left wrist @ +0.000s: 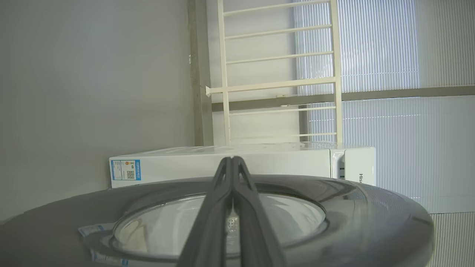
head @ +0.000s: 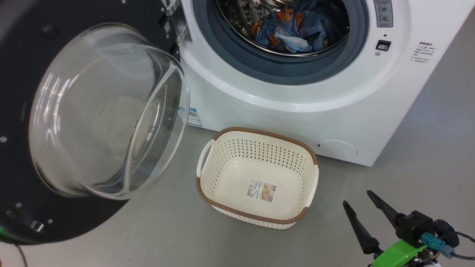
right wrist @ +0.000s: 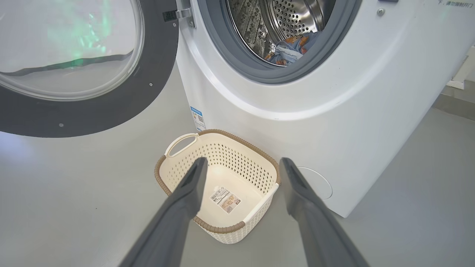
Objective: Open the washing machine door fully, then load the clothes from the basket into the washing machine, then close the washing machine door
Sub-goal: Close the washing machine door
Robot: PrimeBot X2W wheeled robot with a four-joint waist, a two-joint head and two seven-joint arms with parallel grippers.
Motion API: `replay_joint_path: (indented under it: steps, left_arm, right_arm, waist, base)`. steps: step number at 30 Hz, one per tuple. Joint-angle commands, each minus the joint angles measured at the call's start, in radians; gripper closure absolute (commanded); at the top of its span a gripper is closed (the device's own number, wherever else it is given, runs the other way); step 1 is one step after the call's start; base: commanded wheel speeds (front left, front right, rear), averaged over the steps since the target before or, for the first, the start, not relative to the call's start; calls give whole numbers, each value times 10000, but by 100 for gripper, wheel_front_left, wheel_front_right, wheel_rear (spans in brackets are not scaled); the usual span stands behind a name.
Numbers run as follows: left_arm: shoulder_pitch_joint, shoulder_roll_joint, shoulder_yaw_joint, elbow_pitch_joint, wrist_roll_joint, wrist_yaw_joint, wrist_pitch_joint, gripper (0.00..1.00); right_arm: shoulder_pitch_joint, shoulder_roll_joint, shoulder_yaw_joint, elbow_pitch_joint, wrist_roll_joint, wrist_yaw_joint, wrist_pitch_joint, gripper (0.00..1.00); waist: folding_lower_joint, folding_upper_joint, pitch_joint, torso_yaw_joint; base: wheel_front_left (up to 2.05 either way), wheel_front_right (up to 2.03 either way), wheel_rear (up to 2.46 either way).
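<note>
The washing machine (head: 297,96) stands with its door (head: 22,66) swung out to the left, glass bowl (head: 107,111) facing me. The blue clothes (head: 293,26) with orange animals lie inside the steel drum (right wrist: 289,22). On the floor before the machine sits the cream basket (head: 259,146) with nothing but its label (head: 261,191) inside. My right gripper (head: 358,198) hovers open at the lower right, a little right of the basket (right wrist: 237,226). My left gripper (left wrist: 232,159) is shut, its fingers lying against the outer face of the door (left wrist: 371,222).
Grey floor surrounds the basket and machine. The round cap (head: 337,148) sits low on the machine's front, right of the basket. In the left wrist view a white railing (left wrist: 278,70) and window blinds (left wrist: 400,55) stand behind the machine (left wrist: 241,163).
</note>
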Motion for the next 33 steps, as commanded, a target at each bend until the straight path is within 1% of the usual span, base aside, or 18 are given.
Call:
replay_joint_path:
  steps: [1, 11, 19, 23, 33]
  left_arm:
    - [142, 189, -7, -354, -122, -76, 467, 100]
    - [679, -89, -207, -1012, -316, -76, 1805, 100]
    - [927, -455, -264, -1835, -453, -77, 2498, 100]
    - [1158, -754, -381, -2434, -453, -77, 2823, 100]
    - [1887, -1802, -867, -4015, -395, -77, 3429, 100]
  right_arm:
    - [-59, -55, 85, -237, 24, 16, -122, 0]
    - [0, 108, -46, -220, -9, 16, -122, 0]
    - [22, 242, -140, -234, -28, 16, -122, 0]
    - [42, 305, -214, -284, -17, 16, -122, 0]
    - [257, 620, -441, -329, -59, 16, -122, 0]
  waist:
    - [0, 0, -17, 30]
    - [0, 0, -138, 92]
    - [0, 0, -203, 96]
    - [0, 0, -232, 27]
    - [0, 0, -359, -137]
  base:
    - [0, 0, 0]
    - [0, 0, 0]
    - [0, 0, 0]
    - [0, 0, 0]
    - [0, 0, 0]
